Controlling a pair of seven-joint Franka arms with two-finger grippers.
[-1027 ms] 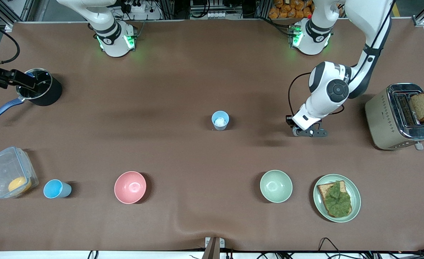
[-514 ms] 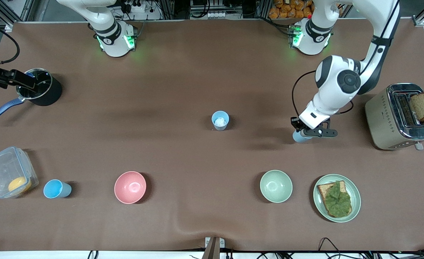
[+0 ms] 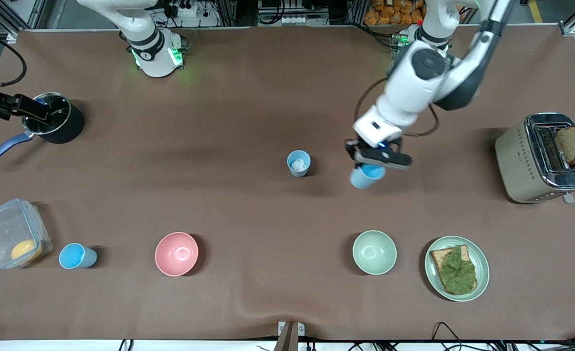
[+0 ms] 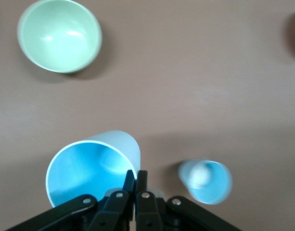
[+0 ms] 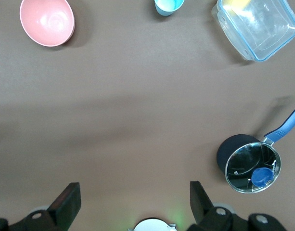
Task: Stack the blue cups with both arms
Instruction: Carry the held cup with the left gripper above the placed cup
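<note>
Brown table (image 3: 248, 97) — evenly lit.

bright, soft shadows, perhaps blurred

**No words to read**

There are no words, numbers or signs that can be read in these pictures. The toaster (image 3: 543, 158) has small marks low on its front, but they are too tiny to make out. The cups, bowls and box are plain.
</note>
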